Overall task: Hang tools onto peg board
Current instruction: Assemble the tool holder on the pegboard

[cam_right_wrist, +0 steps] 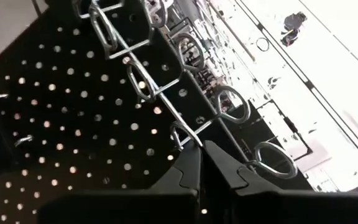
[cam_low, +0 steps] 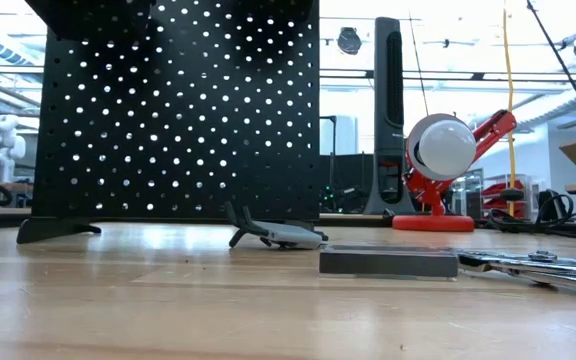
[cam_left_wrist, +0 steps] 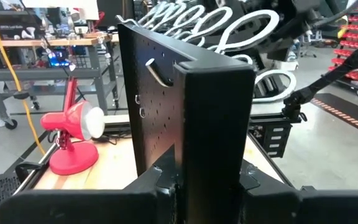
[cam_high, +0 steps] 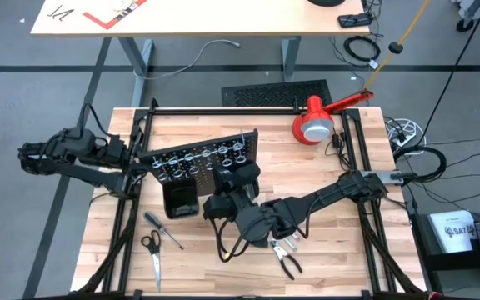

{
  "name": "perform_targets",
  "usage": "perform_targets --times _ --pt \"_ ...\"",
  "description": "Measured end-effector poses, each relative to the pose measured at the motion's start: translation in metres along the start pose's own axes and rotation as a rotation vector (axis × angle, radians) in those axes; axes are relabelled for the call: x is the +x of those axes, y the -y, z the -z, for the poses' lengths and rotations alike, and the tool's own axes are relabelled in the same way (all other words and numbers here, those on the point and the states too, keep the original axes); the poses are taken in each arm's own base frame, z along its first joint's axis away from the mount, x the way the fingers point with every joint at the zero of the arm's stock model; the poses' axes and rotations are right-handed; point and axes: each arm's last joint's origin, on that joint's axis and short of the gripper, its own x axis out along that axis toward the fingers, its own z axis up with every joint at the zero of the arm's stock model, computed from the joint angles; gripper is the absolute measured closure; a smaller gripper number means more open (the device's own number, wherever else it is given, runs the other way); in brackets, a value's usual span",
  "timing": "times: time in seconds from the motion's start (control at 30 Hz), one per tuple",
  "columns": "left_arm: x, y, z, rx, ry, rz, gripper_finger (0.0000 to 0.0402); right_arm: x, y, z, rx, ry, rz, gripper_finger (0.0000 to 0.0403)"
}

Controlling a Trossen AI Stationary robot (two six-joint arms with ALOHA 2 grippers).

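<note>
Closest to the lens: right gripper (cam_right_wrist: 202,163), fingertips pinched together hard against the row of rings (cam_right_wrist: 185,93) on the peg board (cam_right_wrist: 73,124). Nothing plainly held, though possibly something thin. Left gripper (cam_left_wrist: 207,180) clamped on the board's end edge, steadying it upright mid-table. Judged lined up at a ring, between tools. Next: fetch screwdriver (cam_high: 163,230), scissors (cam_high: 152,250) or pliers (cam_high: 286,260) from the table's near side. Right fingertips hidden under its arm from above.

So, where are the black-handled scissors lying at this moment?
In the high view the scissors lie flat on the table's front-left part, beside the thin screwdriver and in front of the peg board, untouched by either gripper.
</note>
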Motion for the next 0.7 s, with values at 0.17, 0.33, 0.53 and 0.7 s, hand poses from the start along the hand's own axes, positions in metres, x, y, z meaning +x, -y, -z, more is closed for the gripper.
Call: perform_targets --times 0.17,0.33,0.53,0.7 --pt "0.0 -0.001 0.0 0.004 0.001 -0.021 0.0337 -0.01 -0.004 -0.002 0.007 0.027 -0.024 0.0403" --pt "0.0 -0.001 0.0 0.012 0.002 -0.034 0.0337 -0.014 -0.006 -0.002 0.04 0.04 -0.036 0.0403" --pt "0.0 -0.001 0.0 0.018 0.001 -0.035 0.0337 -0.007 -0.005 -0.001 0.022 0.019 -0.017 0.0403" --pt "0.0 -0.001 0.0 0.016 0.0 -0.039 0.0337 0.0 -0.003 0.0 0.017 0.0 -0.001 0.0403"
